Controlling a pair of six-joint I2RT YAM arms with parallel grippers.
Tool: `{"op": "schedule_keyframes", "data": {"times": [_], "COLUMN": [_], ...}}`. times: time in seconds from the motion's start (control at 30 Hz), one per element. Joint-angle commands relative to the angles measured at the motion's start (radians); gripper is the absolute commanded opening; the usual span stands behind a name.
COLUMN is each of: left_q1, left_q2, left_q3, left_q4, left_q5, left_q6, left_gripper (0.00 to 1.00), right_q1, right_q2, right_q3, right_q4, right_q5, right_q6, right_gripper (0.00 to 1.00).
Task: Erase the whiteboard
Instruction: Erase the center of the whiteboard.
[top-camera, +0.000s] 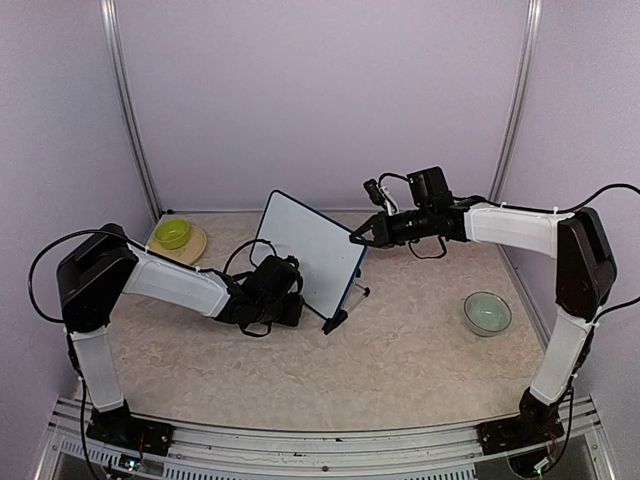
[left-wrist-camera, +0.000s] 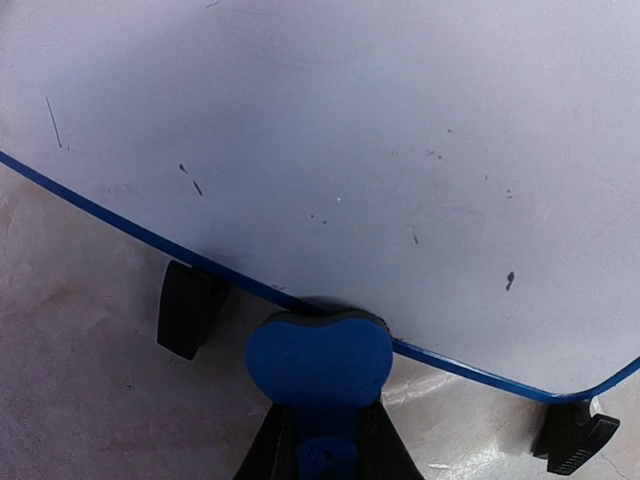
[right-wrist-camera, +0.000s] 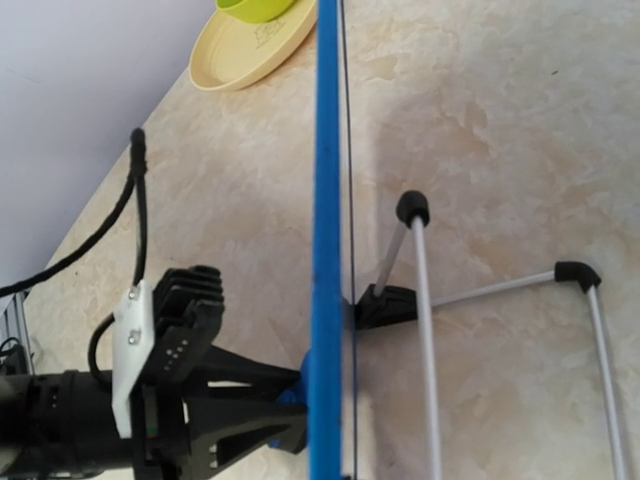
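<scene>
Nearest on the right of the table (top-camera: 400, 350), a pale green bowl (top-camera: 487, 312) is seen standing alone, well apart from everything else. To the left of centre, the left gripper (left-wrist-camera: 322, 445) is clamped on a small blue block (left-wrist-camera: 318, 362), whose dark upper face is pressed against the lower edge of the whiteboard (top-camera: 310, 250). The whiteboard is stood at the middle of the table, tilted back on its wire legs (right-wrist-camera: 420, 300), with black feet (left-wrist-camera: 185, 310) showing under its blue frame. Its face is seen almost blank, only a few small dark specks and short strokes being left. The right gripper (top-camera: 357, 238) is held at the board's upper right edge, its jaws drawn together there and seemingly pinched on the frame, though its fingers are not shown in the wrist view. At the far left, a yellow plate (top-camera: 195, 248) is set near the wall, with a bright green bowl (top-camera: 173, 233) resting on it.
</scene>
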Motion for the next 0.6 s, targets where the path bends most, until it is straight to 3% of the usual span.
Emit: {"op": "schedule_keyframes", "data": {"times": [0.0, 0.27, 0.57], "left_q1": [-0.012, -0.055, 0.039], "left_q2": [0.024, -0.001, 0.014], "left_q3": [-0.018, 0.017, 0.023], "left_q4": [0.006, 0.013, -0.056], "left_q5": [0.080, 0.101, -0.072], "left_q6": [0.031, 0.071, -0.034], "left_gripper": [0.08, 0.08, 0.08], "right_q1": [0.014, 0.014, 0.013], "right_q2": [0.004, -0.001, -0.006], "right_q3": [0.011, 0.009, -0.007], "right_q4": [0.015, 0.019, 0.026], "right_q5": [-0.054, -0.056, -0.056], "right_q6": [0.000, 0.003, 0.004], "right_gripper": [0.00, 0.00, 0.00]}}
